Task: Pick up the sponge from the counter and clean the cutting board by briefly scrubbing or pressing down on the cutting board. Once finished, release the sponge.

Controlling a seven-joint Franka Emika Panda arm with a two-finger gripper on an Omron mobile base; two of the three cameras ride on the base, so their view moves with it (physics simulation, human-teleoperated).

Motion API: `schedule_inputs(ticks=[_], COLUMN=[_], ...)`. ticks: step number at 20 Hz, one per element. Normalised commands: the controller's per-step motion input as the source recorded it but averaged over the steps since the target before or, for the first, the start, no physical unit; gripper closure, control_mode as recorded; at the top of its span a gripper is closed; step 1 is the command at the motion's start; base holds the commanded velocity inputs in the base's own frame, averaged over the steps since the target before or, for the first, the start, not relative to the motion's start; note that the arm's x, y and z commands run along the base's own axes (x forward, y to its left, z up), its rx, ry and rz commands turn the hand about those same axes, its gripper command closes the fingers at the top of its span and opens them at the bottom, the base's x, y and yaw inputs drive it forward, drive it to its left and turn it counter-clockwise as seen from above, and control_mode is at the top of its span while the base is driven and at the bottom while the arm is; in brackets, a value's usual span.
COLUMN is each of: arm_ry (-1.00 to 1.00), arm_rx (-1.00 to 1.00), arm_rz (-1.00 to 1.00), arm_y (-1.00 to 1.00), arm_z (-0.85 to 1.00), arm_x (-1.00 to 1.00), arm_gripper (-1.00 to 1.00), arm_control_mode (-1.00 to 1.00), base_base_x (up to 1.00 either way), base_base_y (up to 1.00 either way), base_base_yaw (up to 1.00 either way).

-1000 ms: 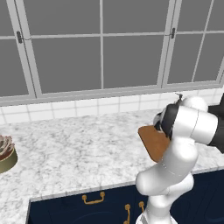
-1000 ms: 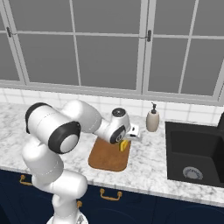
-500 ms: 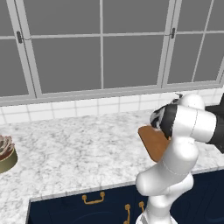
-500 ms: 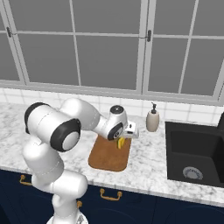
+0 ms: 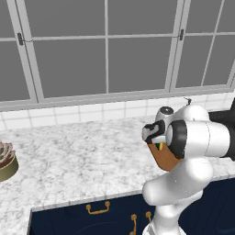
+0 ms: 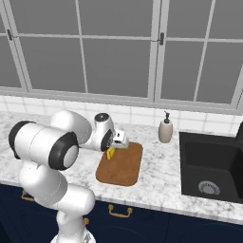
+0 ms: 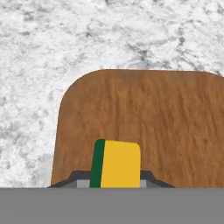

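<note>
My gripper (image 6: 115, 145) is shut on the sponge (image 6: 110, 153), a small yellow block with a dark green layer. It holds the sponge at the far left corner of the brown wooden cutting board (image 6: 126, 167), which lies on the marbled counter (image 6: 156, 182). The hand view looks down past the sponge (image 7: 116, 163) onto the cutting board (image 7: 153, 113), with its rounded corner against the counter (image 7: 43, 65). Whether the sponge touches the board I cannot tell. In the left base view the arm hides most of the cutting board (image 5: 160, 159); a sliver of the sponge (image 5: 159, 146) shows under the gripper (image 5: 153, 133).
A soap dispenser (image 6: 165, 131) stands at the back right of the board, by the black sink (image 6: 211, 163). A round pot (image 5: 5, 161) sits at the counter's far left. The tiled backsplash and windows close off the back.
The gripper has carried the sponge leftward, from over the board's right part to its far left corner. The jaws stay shut on the sponge.
</note>
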Motion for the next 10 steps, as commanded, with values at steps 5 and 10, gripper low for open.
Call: schedule_inputs(ticks=[5, 10], arm_ry=[0.0, 0.0], arm_rx=[0.0, -0.01], arm_rz=[0.0, 0.0], arm_y=[0.38, -0.4], arm_z=[0.0, -0.01], arm_x=[0.0, -0.02], arm_gripper=[1.0, 1.0], arm_control_mode=[-1.0, -1.0], base_base_x=[0.0, 0.0], base_base_y=[0.0, 0.0], base_base_yaw=[0.0, 0.0])
